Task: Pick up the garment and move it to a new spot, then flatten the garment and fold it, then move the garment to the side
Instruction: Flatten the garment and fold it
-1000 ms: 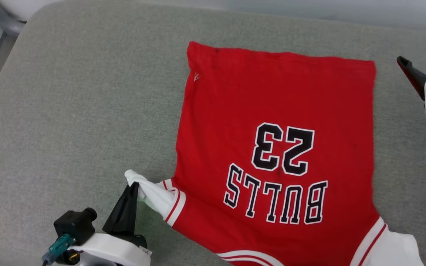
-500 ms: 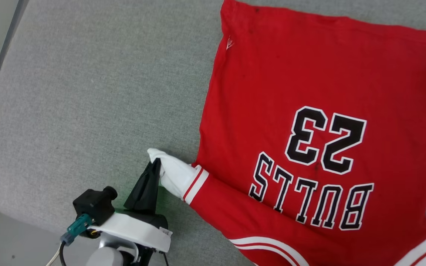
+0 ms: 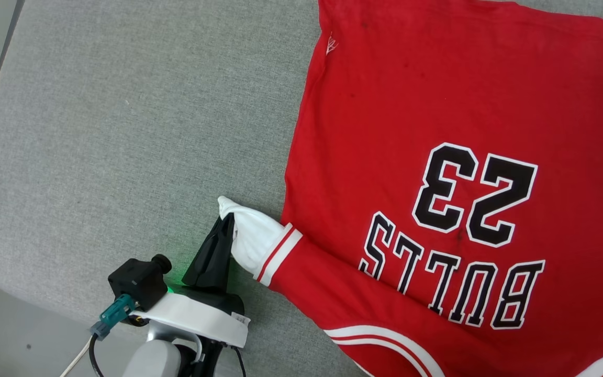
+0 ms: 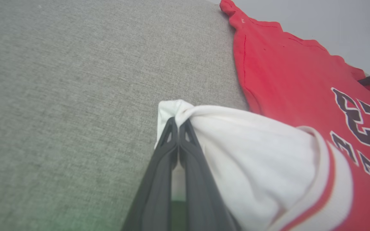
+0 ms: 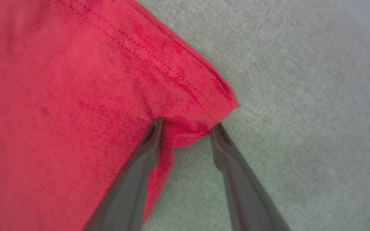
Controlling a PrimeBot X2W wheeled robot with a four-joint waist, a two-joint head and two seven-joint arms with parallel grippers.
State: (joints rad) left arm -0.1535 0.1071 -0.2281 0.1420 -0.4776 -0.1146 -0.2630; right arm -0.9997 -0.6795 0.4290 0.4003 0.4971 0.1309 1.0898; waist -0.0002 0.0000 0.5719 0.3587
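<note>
Plainly, the left gripper has its fingers clamped together on the tip of the white sleeve. The right gripper holds its fingers apart, straddling the red hem corner of the garment, which lies print-up and mostly flat on the grey cushion. The risk, I judge, is a thin bite: if the right fingers close on the corner's edge alone, the cloth could slip out on lifting, and uneven pulls would bunch it.
</note>
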